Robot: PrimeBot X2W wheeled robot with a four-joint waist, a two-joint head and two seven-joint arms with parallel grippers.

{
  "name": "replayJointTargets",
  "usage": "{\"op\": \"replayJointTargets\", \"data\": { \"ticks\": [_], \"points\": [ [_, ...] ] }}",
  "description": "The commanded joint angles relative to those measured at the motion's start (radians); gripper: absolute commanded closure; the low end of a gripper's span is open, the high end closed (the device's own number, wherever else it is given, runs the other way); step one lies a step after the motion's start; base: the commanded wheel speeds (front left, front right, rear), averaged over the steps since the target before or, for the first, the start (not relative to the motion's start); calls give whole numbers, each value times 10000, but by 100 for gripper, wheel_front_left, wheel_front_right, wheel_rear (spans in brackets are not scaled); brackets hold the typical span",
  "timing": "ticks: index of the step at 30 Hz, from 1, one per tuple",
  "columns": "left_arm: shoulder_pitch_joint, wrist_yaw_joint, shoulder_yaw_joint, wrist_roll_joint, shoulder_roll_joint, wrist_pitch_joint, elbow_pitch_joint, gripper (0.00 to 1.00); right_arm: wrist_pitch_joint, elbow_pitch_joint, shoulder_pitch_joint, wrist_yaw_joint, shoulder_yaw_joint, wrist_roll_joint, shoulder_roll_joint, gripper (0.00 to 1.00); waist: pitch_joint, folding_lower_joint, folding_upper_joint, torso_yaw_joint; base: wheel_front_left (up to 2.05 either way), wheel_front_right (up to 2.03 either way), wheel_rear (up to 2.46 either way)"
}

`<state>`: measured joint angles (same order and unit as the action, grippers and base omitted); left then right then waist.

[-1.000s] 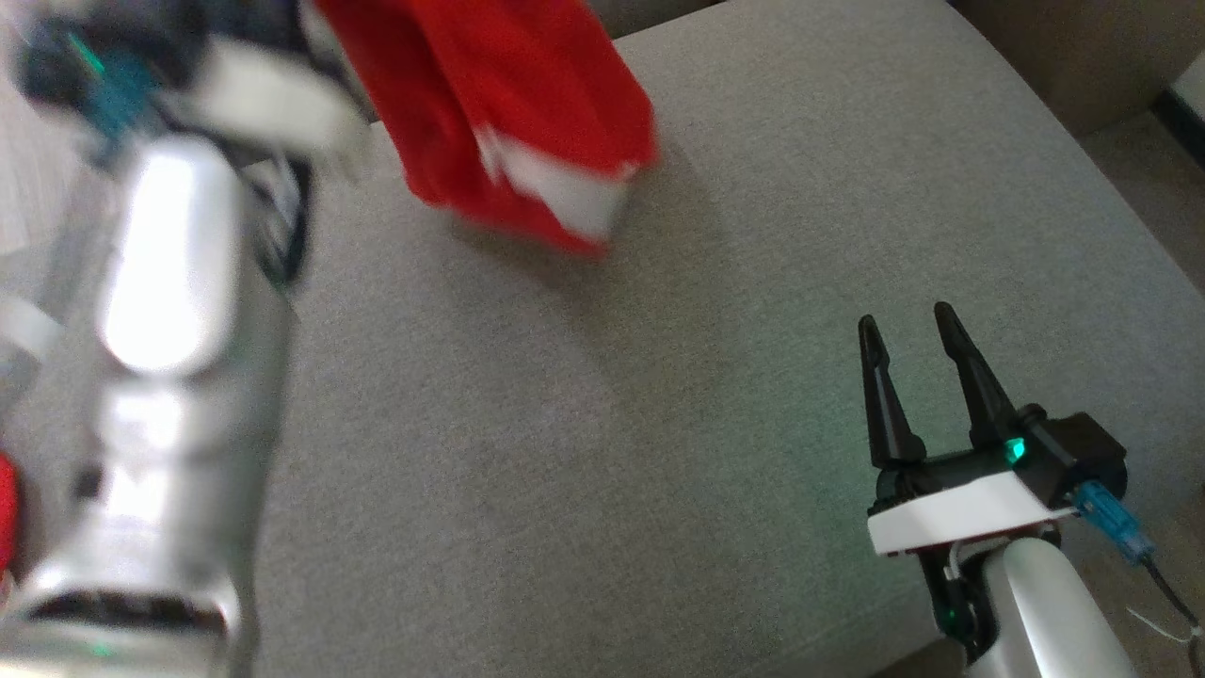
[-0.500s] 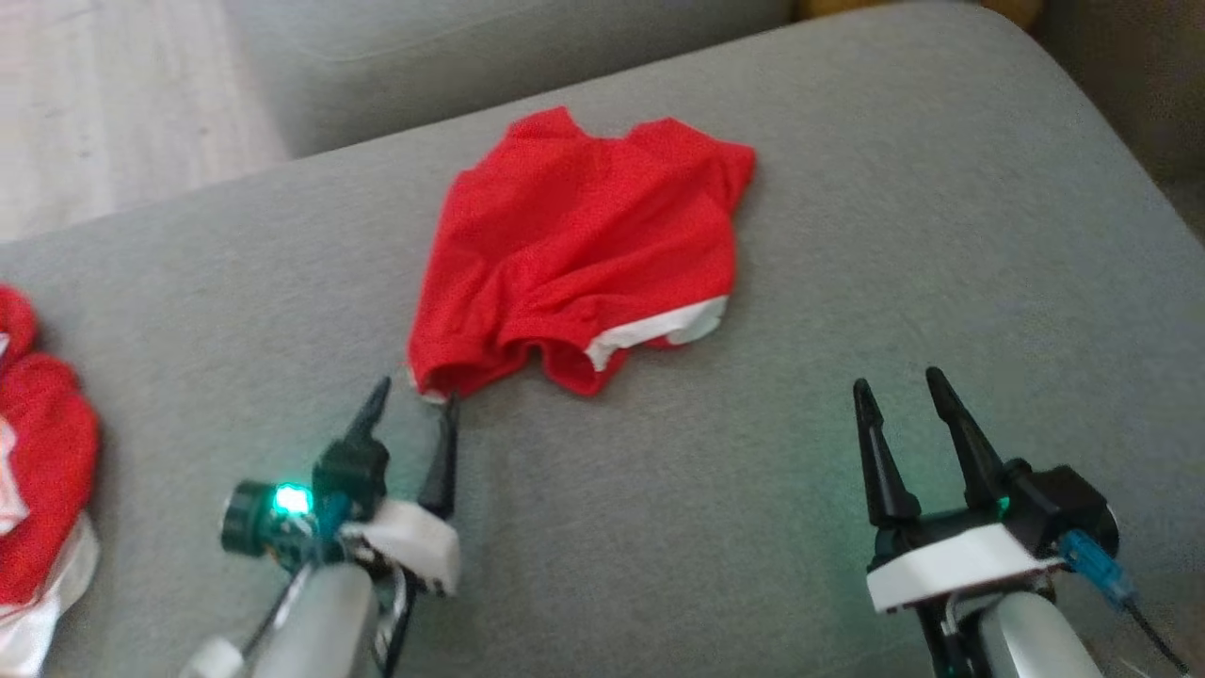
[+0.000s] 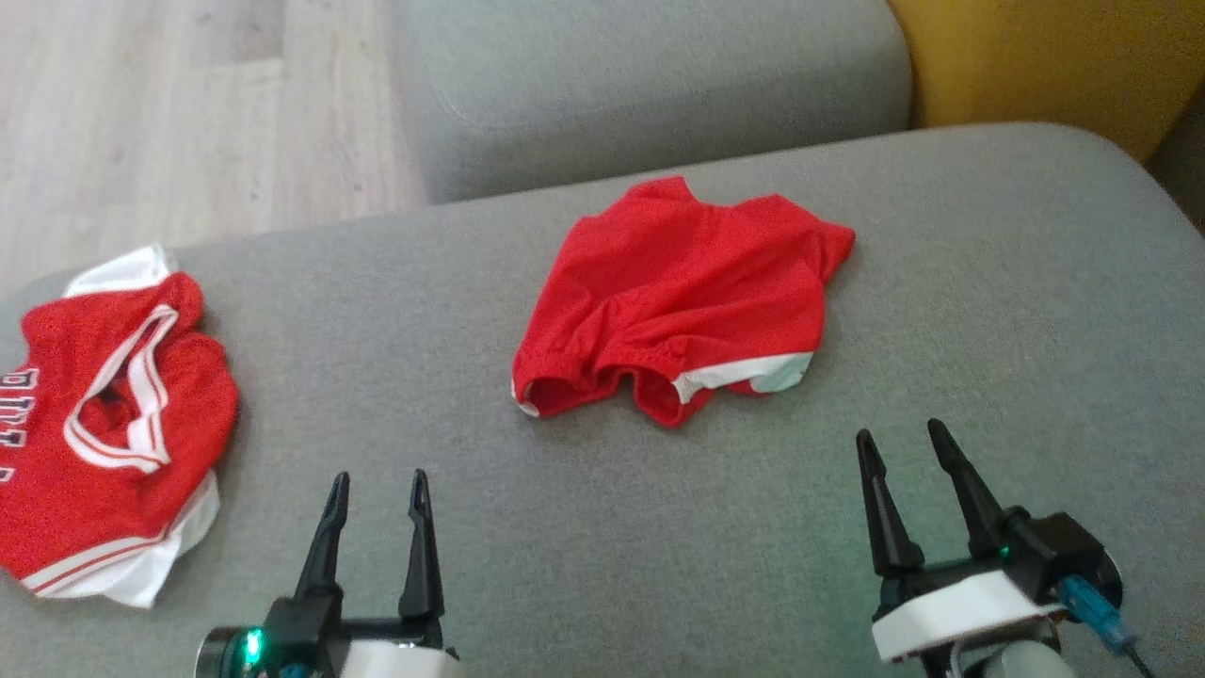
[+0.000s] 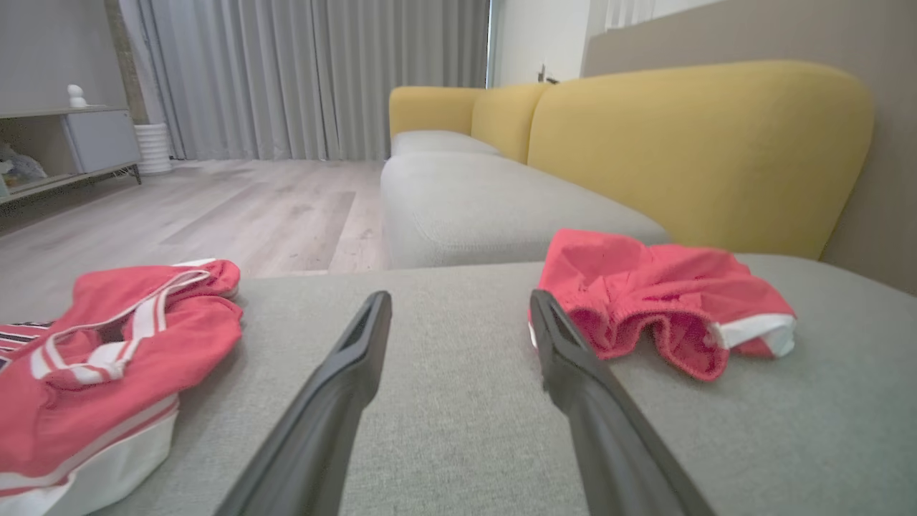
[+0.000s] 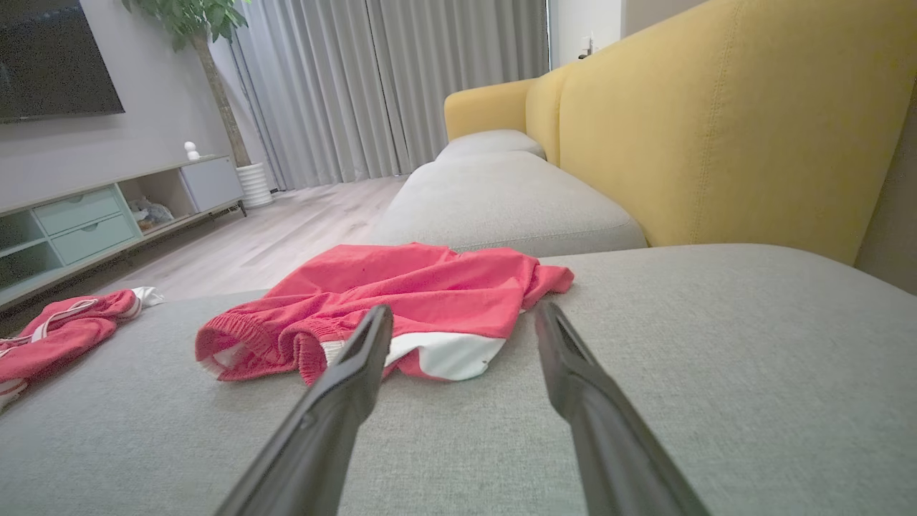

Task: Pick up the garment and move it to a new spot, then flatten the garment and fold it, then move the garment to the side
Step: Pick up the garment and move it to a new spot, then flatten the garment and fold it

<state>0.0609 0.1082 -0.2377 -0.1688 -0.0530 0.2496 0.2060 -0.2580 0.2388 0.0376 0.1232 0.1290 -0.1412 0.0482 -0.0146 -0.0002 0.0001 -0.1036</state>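
The garment (image 3: 678, 301) is a pair of red shorts with white trim, lying crumpled on the grey sofa cushion (image 3: 988, 282), waistband toward me. My left gripper (image 3: 378, 480) is open and empty at the lower left, short of the garment and to its left. My right gripper (image 3: 899, 433) is open and empty at the lower right, just short of the white-trimmed leg. In the left wrist view the garment (image 4: 645, 301) lies right of the left gripper (image 4: 458, 301). In the right wrist view the garment (image 5: 401, 287) lies ahead and left of the right gripper (image 5: 464, 312).
A red jersey with white trim (image 3: 113, 414) lies bunched at the cushion's left end. Beyond the cushion are another grey seat (image 3: 650, 85), a yellow backrest (image 3: 1054, 56) at the right and wood floor (image 3: 188, 113) at the left.
My left gripper opened and let go of the garment, which had hung in the air and now lies on the cushion. The left arm drew back to the lower left. The camera shifted.
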Motion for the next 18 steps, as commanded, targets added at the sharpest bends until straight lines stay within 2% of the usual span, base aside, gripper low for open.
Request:
{"op": "replayJointTargets", "data": {
  "ticks": [1, 4, 9, 18],
  "points": [
    [-32, 238, 272, -149, 24, 121, -782, 0, -38, -371, -91, 75, 274, -60, 20, 0, -338, 2, -1, 248, 0, 0, 0],
    [348, 585, 225, -376, 25, 121, -1451, 0, -38, -417, 112, 75, 280, -110, 20, 0, -580, 2, -1, 365, 0, 0, 0],
    [742, 819, 258, -503, 26, 121, -1790, 0, -38, -439, 365, 75, 361, -144, 20, 0, -807, 2, -1, 490, 0, 0, 0],
    [1077, 874, 380, -441, 27, 122, -1746, 0, -38, -434, 606, 75, 433, -154, 20, 0, -987, 2, -1, 596, 0, 0, 0]
  ]
}}
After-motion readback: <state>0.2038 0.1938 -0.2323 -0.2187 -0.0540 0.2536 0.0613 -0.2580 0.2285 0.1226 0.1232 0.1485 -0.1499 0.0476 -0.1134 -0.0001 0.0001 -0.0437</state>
